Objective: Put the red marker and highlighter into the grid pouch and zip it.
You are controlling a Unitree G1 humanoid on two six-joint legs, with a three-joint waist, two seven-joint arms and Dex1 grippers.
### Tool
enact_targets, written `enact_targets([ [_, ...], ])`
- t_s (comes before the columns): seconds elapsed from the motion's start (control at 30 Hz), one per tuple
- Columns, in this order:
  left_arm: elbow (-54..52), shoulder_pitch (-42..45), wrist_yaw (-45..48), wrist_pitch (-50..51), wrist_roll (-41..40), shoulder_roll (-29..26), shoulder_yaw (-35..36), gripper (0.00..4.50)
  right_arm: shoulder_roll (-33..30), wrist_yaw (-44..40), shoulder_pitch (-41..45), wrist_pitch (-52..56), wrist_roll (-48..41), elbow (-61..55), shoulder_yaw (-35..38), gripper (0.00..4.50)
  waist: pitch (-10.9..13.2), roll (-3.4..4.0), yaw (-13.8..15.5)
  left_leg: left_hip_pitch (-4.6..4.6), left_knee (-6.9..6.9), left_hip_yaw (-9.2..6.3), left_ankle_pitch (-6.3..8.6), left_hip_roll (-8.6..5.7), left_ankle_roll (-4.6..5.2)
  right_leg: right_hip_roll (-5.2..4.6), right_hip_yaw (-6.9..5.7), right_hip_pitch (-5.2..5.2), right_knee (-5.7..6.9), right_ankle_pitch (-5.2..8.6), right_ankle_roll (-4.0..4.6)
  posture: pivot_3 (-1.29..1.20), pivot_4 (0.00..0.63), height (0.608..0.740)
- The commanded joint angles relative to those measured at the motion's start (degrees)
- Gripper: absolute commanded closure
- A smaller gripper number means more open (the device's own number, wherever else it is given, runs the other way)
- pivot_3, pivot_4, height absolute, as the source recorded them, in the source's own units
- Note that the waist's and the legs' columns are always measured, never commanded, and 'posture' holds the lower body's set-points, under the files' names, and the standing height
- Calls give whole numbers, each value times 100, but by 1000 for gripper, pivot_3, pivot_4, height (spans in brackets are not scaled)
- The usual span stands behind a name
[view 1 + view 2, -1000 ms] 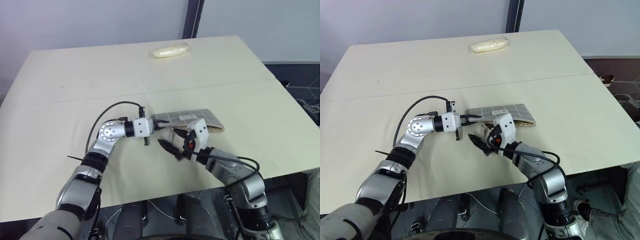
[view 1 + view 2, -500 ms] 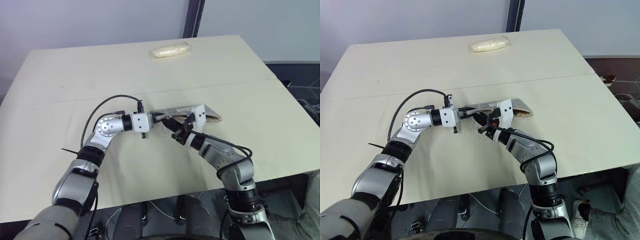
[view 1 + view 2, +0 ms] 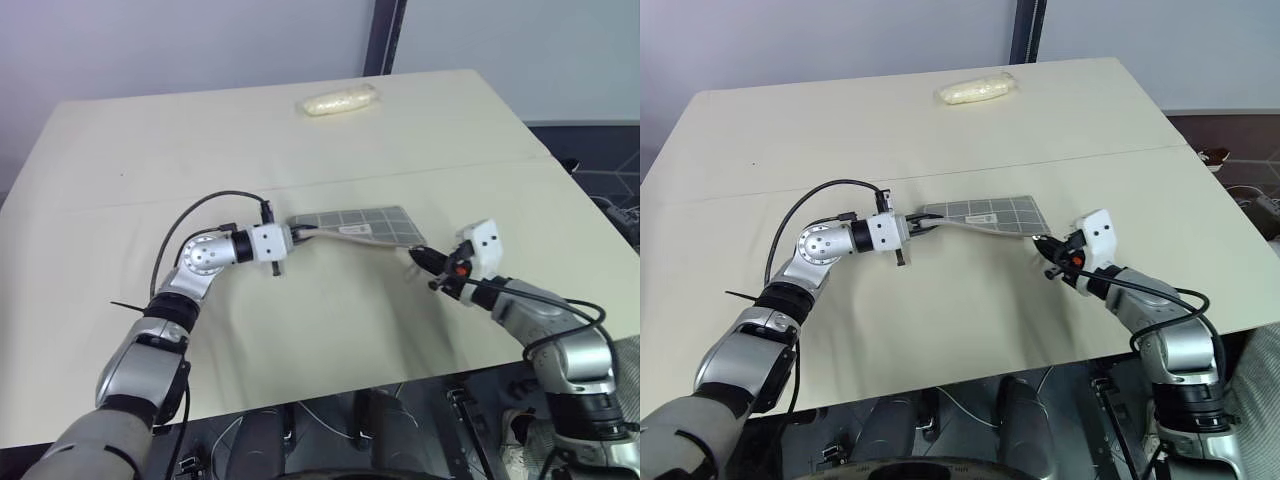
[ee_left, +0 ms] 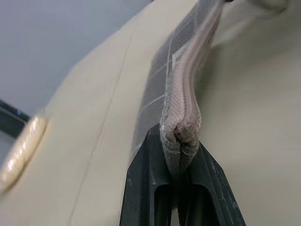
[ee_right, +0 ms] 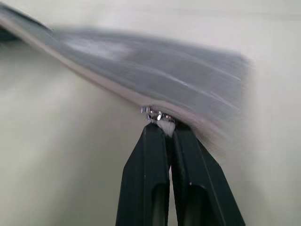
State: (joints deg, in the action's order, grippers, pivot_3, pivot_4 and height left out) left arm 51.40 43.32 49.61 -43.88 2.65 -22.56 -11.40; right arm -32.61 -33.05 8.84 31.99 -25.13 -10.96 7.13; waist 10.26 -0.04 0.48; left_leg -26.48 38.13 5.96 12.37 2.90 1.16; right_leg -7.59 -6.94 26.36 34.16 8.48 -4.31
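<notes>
L gripper (image 4: pixel 181 155) clamped on grid pouch (image 3: pixel 362 224) end, R gripper (image 5: pixel 162 126) pinching zipper pull (image 5: pixel 159 116), pouch lifted off worktop (image 3: pixel 200 150)

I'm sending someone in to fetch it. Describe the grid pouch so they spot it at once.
On the big cream table, look near the middle of the front half. There lies the flat grey fabric grid pouch with white lines, pinched at each end by a black tool. The pale wrapped packet lies at the far edge, plain and rounded, not gridded.
</notes>
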Motion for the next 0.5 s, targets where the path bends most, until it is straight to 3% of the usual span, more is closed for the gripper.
enact_targets([
  [0.03,189,83,-53,354,-435,-277,557,3552,-94,145,18,-238,264,50,188,4500,1,-2,-3,2,0,0,0,0,0,0,0,-1,4,0,0,0,150,740],
  [0.13,148,64,89,477,-592,-217,661,2067,1,68,55,-268,272,45,79,4500,1,-2,12,2,0,-1,0,1,0,1,-1,-1,3,0,0,0,150,740],
  [0.27,-8,15,-12,551,-724,-147,853,132,16,-116,38,-309,149,-155,163,3121,1,-2,44,-5,6,-9,0,-9,0,-4,3,-12,-1,0,0,0,150,740],
  [0.4,-159,-141,309,860,-1092,-175,1058,0,-346,-359,-108,-597,429,-268,136,1061,2,-2,22,-7,6,-3,2,-14,3,-7,9,-9,-6,-1,0,0,150,740],
  [0.5,-426,-360,595,1166,-1340,-283,1194,0,-555,-508,-243,-533,309,-446,347,1061,2,-2,20,-3,3,-4,2,-10,3,-2,7,-8,-2,0,0,0,150,740],
])
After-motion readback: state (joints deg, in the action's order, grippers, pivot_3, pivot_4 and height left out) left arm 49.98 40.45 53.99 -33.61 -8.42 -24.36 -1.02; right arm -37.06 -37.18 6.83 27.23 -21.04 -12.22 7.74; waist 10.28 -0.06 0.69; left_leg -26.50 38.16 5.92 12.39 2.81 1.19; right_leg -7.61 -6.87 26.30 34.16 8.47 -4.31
